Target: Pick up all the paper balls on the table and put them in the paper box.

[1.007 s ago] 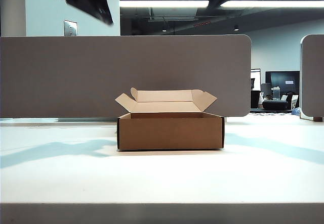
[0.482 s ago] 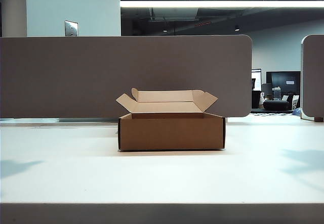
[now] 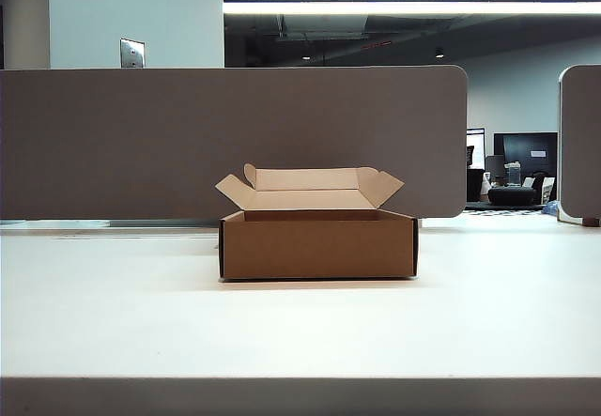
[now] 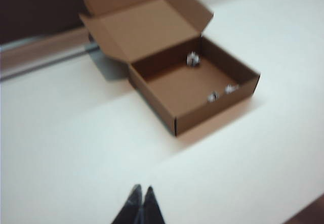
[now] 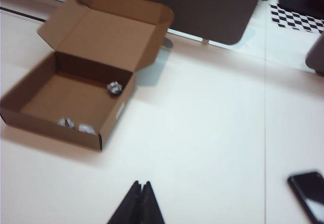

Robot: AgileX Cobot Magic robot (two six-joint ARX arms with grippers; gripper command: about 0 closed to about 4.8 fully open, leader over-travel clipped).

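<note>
Cardboard paper box holds all three paper balls; left pincer and right pincer hang pressed together, empty, above the desk; little risk remains beyond a careless arm nudging the box.

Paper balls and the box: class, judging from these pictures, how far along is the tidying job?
Done: all three paper balls lie inside the paper box, and no ball shows on the table. In hand: nothing; the left gripper and right gripper are shut and empty, above bare table away from the box. Left: apparently nothing.
</note>
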